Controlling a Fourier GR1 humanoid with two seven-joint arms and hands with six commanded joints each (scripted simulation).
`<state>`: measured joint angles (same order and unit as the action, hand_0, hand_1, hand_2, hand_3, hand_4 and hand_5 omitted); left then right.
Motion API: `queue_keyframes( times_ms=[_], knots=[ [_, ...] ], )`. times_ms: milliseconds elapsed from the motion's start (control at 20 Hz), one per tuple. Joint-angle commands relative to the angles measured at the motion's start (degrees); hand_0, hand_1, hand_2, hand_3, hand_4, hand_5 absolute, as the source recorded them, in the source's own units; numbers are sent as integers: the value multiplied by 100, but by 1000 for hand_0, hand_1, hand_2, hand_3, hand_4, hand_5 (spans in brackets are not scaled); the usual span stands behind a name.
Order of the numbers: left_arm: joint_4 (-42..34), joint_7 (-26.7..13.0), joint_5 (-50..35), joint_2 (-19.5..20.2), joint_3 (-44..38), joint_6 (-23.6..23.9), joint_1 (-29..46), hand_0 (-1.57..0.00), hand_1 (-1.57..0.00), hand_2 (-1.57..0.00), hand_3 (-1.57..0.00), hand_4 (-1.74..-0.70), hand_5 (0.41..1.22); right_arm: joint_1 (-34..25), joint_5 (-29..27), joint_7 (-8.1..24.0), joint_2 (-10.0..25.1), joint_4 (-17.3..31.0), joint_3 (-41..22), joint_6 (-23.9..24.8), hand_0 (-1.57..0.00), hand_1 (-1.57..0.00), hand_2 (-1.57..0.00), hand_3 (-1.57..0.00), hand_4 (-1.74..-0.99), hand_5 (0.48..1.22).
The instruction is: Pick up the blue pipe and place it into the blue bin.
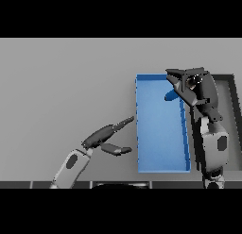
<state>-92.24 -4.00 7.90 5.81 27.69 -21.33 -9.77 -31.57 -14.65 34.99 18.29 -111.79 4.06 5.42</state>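
Blue pipe (pixel 170 94) over blue bin (pixel 160 167), mostly hidden.

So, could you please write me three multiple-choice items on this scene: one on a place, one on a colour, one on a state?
1. Where is the right hand?
A. over the blue bin's far right corner
B. flat on the table left of the bin
C. out of view

2. What colour is the bin?
A. red
B. blue
C. yellow

3. How are the left hand's fingers?
A. clenched in a fist
B. curled round a pipe
C. stretched out, holding nothing

Key: 1 A, the hand hangs above that corner; 2 B, floor and walls are blue; 3 C, the fingers point toward the bin, nothing between them.
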Motion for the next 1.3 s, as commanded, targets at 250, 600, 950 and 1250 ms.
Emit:
queue_keyframes(
  times_ms=[250, 600, 950, 1250],
  knots=[
    [-49, 42, -13, 29, -23, 25, 33, 1, 1, 1, 1, -881, 463, 2141, -156, 2, -382, 358, -15, 430, -1571, -1571, -1571, -1571, -1741, 1122],
    [-44, -201, 11, 12, 24, -2, -9, 1, 1, 1, 1, -886, 453, 3611, -858, -2765, -179, 617, -848, 1310, -1306, -1167, -1114, -897, -1503, 1150],
    [-139, -209, -4, 11, 49, 15, 45, 1, 1, 1, 1, -893, 454, 3081, -2235, -1939, 2135, 1036, -2777, 2318, -273, -244, -233, -187, -1179, 975],
    [-61, -283, 2, -25, 43, 22, -10, 1, 1, 1, 1, -905, 455, 2264, -2641, -154, 2701, 1426, -4009, 2876, -71, -63, -60, -48, -1125, 764]
  ],
)
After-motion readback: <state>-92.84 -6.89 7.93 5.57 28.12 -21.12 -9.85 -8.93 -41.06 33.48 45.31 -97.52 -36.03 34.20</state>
